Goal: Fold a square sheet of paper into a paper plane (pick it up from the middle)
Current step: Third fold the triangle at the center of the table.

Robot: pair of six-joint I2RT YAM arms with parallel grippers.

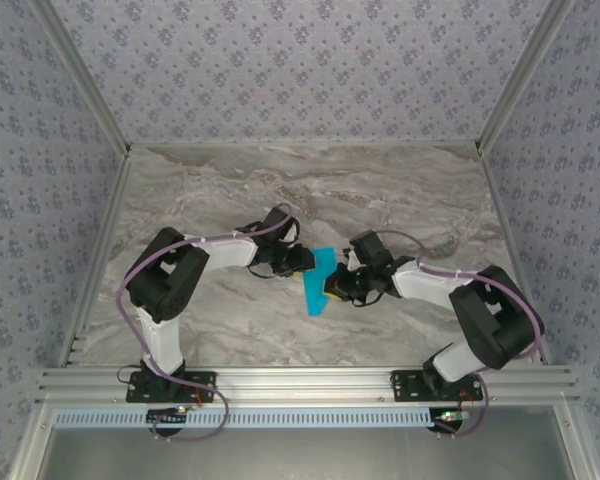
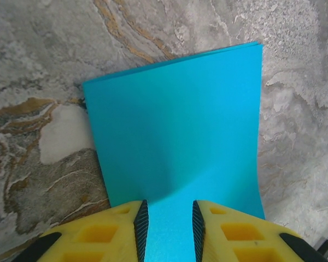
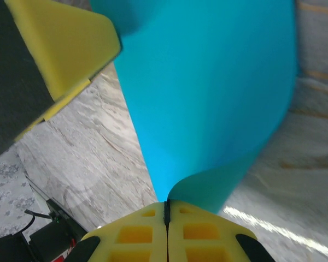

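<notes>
The square sheet of paper [image 1: 318, 282] is bright cyan-blue and sits mid-table between both grippers, raised and curved rather than flat. In the left wrist view the paper [image 2: 175, 120] spreads ahead as a smooth panel with a doubled far edge. My left gripper [image 2: 167, 210] is open, its yellow fingers apart with paper showing in the gap between them. My right gripper [image 3: 166, 204] is shut on the near edge of the paper [image 3: 208, 93], which curls up out of the jaws. The left gripper's yellow finger [image 3: 71, 43] shows at the paper's far side.
The table [image 1: 400, 190] is grey-brown marble, walled by patterned panels at the left, right and back. An aluminium rail [image 1: 300, 382] with both arm bases runs along the near edge. The two arms [image 1: 170, 280] [image 1: 480, 310] reach inward from the sides.
</notes>
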